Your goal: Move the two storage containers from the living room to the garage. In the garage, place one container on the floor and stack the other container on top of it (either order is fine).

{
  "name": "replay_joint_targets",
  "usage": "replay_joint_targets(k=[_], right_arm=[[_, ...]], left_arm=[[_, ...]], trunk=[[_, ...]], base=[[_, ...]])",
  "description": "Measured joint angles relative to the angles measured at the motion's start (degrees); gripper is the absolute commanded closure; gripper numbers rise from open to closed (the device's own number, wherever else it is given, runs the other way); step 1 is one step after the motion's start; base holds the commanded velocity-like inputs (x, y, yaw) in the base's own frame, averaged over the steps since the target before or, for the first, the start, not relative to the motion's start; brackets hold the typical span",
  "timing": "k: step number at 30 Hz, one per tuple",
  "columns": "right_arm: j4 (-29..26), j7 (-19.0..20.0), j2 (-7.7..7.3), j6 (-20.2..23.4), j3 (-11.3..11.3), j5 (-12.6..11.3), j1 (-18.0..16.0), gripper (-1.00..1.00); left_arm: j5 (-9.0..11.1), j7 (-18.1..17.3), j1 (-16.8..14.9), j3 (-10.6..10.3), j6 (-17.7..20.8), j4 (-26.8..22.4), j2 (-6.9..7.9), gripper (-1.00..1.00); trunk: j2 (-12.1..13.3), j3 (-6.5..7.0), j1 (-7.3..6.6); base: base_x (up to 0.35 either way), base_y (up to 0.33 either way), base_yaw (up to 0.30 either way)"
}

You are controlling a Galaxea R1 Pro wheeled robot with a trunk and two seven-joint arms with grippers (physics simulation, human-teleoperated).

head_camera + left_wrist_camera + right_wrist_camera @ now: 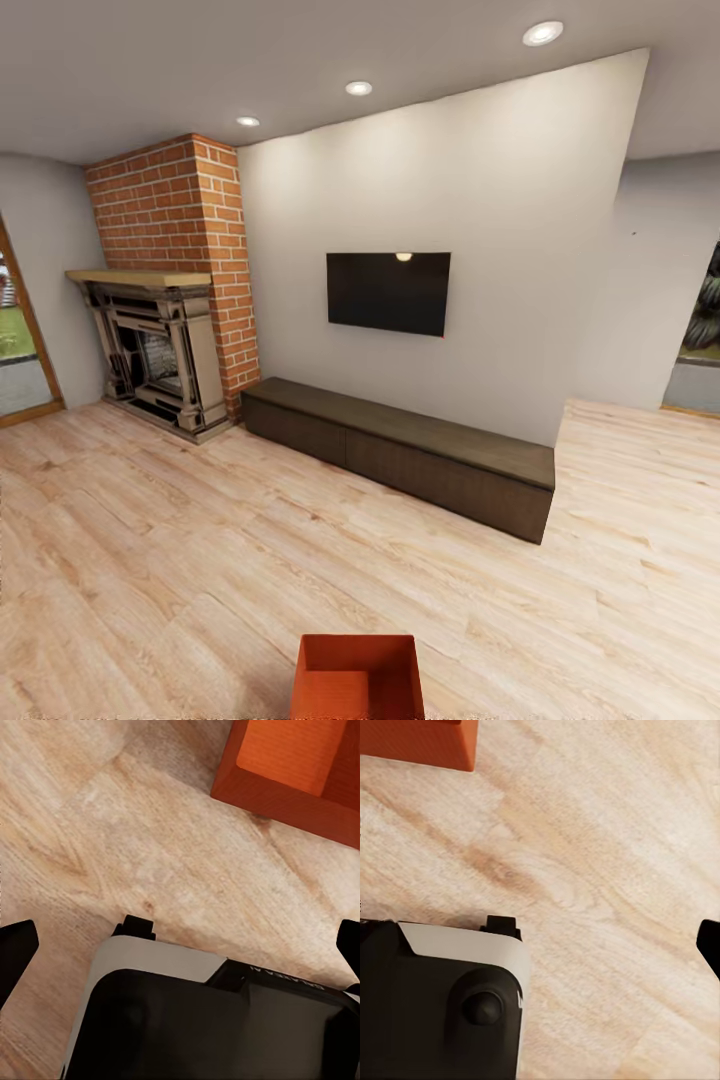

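I am in the living room, with its light plank floor (pixel 180 560). One orange-red storage container (pixel 357 678) stands open-topped on the planks directly below my head camera. The left wrist view shows its wall and inside (pixel 296 772), and the right wrist view shows one corner (pixel 416 741). My left gripper (pixel 180 945) hangs open above the floor, apart from the container, its dark fingertips (pixel 16 945) at the picture's two sides. My right gripper (pixel 540 945) also looks open, with one fingertip (pixel 709 945) at the edge and nothing between the fingers.
A red-brick fireplace (pixel 165 300) stands at the far left. A dark low cabinet (pixel 400 450) runs along the white wall under a wall TV (pixel 388 292). My white-and-black base (pixel 202 1020) sits under both wrists. Doorways open at the far left and right.
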Motion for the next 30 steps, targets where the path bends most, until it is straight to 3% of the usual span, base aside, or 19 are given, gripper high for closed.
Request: replay_joint_targets(k=[30], right_arm=[[-0.01,-0.17,0.06,-0.43,0.12,0.01,0.00,-1.00]], left_arm=[[-0.10,0.00,0.00,-0.11,0.03,-0.02,0.07,-1.00]], trunk=[[0.00,-2.72,0.00]], base=[[0.000,0.000,0.067]])
